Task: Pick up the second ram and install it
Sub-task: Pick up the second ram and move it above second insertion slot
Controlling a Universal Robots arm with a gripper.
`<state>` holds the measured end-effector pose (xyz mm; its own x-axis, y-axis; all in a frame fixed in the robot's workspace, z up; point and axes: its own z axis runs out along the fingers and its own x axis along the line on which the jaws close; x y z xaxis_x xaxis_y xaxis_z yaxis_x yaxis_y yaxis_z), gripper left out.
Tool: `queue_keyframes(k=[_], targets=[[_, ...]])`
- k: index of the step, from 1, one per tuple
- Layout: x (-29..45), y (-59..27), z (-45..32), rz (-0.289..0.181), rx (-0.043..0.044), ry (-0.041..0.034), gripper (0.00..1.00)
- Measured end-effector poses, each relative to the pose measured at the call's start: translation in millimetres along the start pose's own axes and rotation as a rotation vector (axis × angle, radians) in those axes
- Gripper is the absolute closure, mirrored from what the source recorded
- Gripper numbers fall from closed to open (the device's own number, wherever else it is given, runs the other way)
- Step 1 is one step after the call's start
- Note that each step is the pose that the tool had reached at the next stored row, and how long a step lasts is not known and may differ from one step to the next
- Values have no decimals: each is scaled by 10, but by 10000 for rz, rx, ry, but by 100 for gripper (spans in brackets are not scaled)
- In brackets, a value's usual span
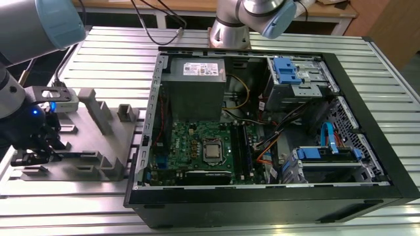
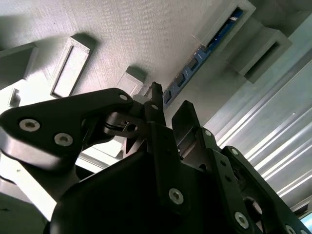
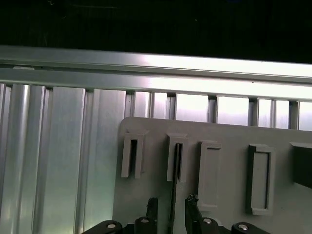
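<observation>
In the first wrist view the gripper (image 3: 171, 207) is low over the grey holder (image 3: 224, 136), its two fingers (image 3: 152, 208) set apart with the ram (image 3: 173, 187) between them. The ram stands on edge, seen as a thin dark line, and one end sits in a slotted post (image 3: 176, 155) of the holder. A slim gap shows on each side of the stick, so the jaws are narrowly parted and straddle it without gripping it. In the second wrist view the ram runs away from the fingertips as a dark board with a row of chips, upright in the holder's posts, and its near end lies between the two black fingers. The holder rests on a ribbed aluminium table (image 3: 58, 161). In the exterior view the gripper hangs at the exterior view's left, over the near end of the holder and well apart from the open case (image 1: 367, 98) at the exterior view's right. Inside the case lie the motherboard (image 1: 187, 147), with the processor (image 1: 211, 150) at its middle and the black memory slots (image 1: 240, 147) just beside it, and a grey power supply (image 1: 194, 93) sits behind the board.
</observation>
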<state>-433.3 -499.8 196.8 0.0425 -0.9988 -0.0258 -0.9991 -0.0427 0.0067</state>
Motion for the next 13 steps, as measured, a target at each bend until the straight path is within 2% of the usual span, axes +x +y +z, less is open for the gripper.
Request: queue_keyframes(k=[8,9,13], targets=[[0,0,2,-16,2,-1,68],[0,0,2,-18,2,-2,76],[0,0,-7,-22,1,-1,76]])
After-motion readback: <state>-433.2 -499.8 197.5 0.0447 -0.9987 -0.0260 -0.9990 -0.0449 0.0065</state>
